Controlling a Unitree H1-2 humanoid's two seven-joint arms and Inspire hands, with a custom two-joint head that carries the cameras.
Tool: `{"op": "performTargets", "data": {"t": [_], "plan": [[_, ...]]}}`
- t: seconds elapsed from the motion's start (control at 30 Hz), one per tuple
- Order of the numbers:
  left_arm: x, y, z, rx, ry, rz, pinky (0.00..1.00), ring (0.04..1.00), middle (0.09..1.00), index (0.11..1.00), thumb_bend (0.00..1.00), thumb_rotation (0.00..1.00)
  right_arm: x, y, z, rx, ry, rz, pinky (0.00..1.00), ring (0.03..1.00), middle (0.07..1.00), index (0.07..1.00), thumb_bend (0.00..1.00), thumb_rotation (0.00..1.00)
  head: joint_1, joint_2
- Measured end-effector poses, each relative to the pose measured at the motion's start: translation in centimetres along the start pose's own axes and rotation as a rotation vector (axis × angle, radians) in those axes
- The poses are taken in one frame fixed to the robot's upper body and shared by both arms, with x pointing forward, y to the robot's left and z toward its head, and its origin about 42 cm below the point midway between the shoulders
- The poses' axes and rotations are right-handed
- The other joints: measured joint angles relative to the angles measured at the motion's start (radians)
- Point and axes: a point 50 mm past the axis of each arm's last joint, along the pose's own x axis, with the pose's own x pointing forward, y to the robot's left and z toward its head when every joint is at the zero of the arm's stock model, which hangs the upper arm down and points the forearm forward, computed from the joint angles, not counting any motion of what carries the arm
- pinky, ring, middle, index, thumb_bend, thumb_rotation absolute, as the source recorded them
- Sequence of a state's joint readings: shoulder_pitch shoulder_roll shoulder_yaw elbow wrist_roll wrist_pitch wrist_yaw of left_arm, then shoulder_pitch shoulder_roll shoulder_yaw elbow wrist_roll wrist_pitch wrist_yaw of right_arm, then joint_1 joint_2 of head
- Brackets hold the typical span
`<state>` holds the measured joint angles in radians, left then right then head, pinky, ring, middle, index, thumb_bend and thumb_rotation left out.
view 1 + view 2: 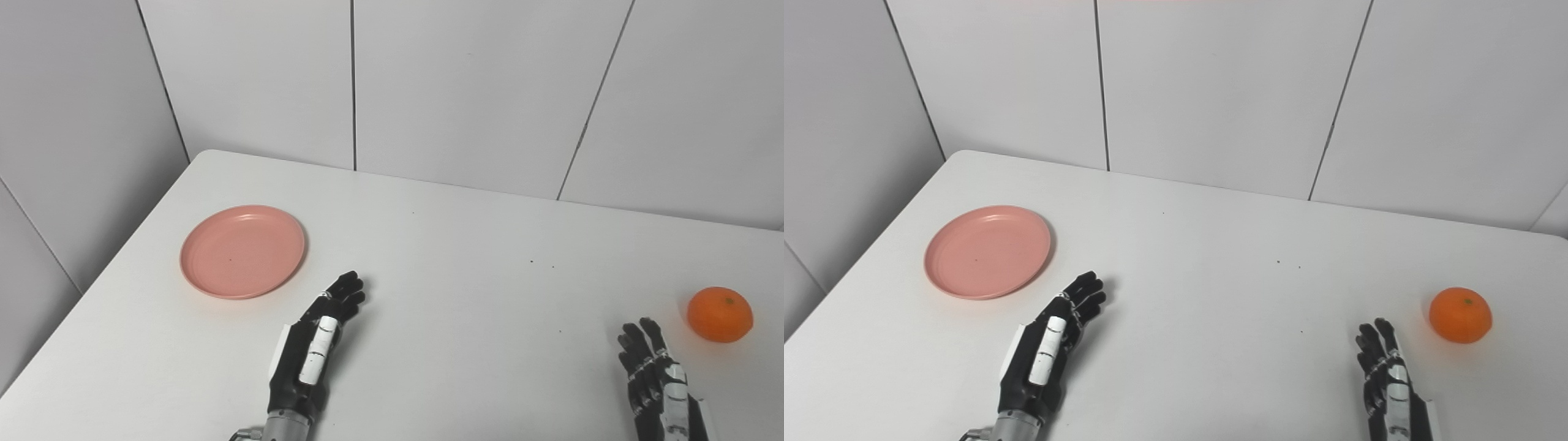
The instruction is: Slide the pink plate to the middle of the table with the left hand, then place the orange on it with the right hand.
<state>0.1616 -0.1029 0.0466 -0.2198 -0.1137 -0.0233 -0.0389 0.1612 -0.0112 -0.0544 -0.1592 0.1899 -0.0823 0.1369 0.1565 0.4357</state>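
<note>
Plate (242,251) holds nothing, 10 o'clock on worktop (441,306); orange (719,314) at 3 o'clock. Left hand (312,349) and right hand (655,373) extended, holding nothing.

The tabletop (465,257) is a white, matte surface with a rounded far-left corner, set against pale wall panels. Two items lie directly on it. A pink plate (242,251), round and shallow with a raised rim, sits flat and upright on the left portion, nearer the far-left corner than the near edge. An orange (719,314), stem end up, rests on the right portion, well apart from the pink plate and nearer the front than the plate is. A few small dark specks mark the surface between the pink plate and the orange.
</note>
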Motion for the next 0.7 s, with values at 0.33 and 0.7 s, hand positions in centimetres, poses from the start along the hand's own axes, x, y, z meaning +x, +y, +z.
{"op": "performTargets", "data": {"t": [0.33, 0.7], "plan": [[3.5, 2.3, 4.6, 0.090, -0.115, -0.072, 0.83, 0.813, 0.810, 0.779, 0.88, 0.85, 0.1, 0.1, 0.0, -0.001, -0.009, 0.004, 0.99, 0.947, 0.920, 0.934, 0.74, 0.96, -0.008, -0.002], [7.9, 5.4, 9.2, -0.023, -0.227, -0.113, 0.85, 0.858, 0.835, 0.793, 0.92, 0.84, 0.1, 0.1, -0.1, -0.003, -0.005, 0.005, 0.98, 0.943, 0.916, 0.919, 0.74, 0.95, -0.003, -0.005]]}}
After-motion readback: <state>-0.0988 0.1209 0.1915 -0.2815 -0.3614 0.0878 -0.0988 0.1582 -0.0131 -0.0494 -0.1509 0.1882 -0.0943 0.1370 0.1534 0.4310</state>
